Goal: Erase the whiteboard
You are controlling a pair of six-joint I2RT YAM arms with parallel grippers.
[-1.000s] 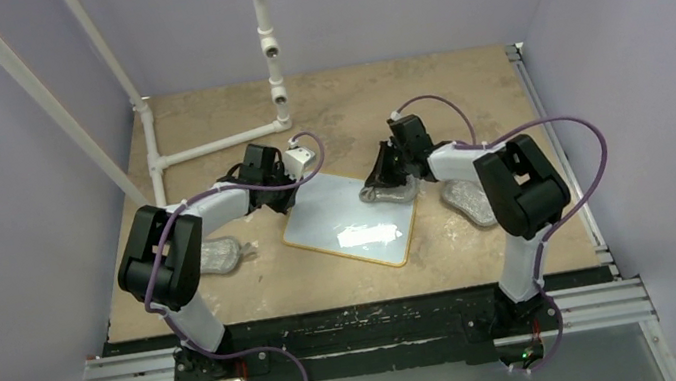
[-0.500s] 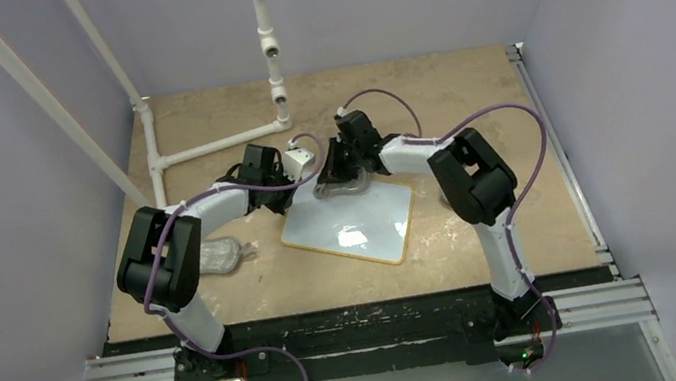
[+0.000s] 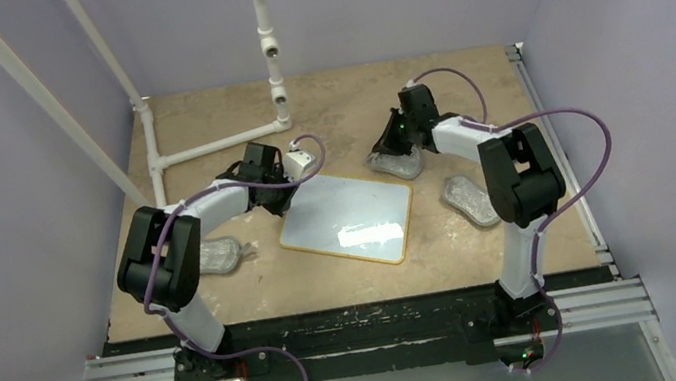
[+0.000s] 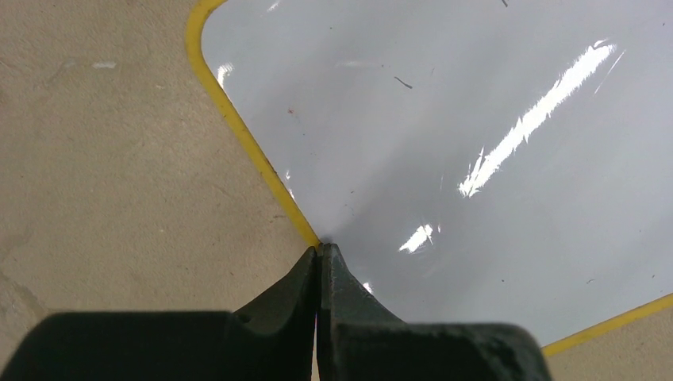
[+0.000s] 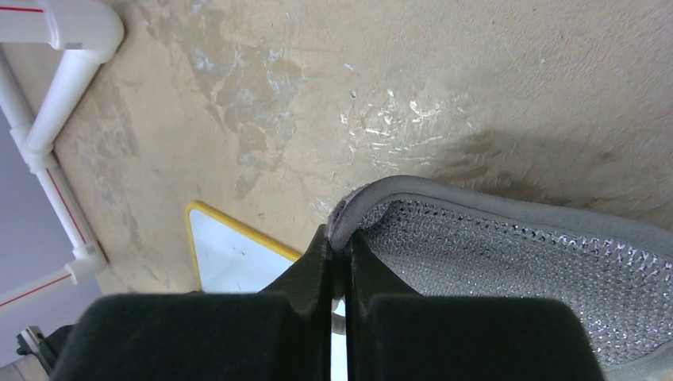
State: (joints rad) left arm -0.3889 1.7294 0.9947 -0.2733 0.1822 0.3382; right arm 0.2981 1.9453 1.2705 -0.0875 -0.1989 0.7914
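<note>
The whiteboard (image 3: 346, 218) lies flat in the middle of the table (image 3: 341, 104). It is white and shiny, with a yellow rim. The left gripper (image 4: 319, 252) is closed tight, and its tips touch the board's left rim. The right gripper (image 5: 340, 238) pinches the edge of a grey pad (image 5: 508, 254). This pad is off the board, just beside its far right corner. A second pad (image 3: 219, 256) lies left of the board. A third pad (image 3: 470, 199) lies right of it.
</note>
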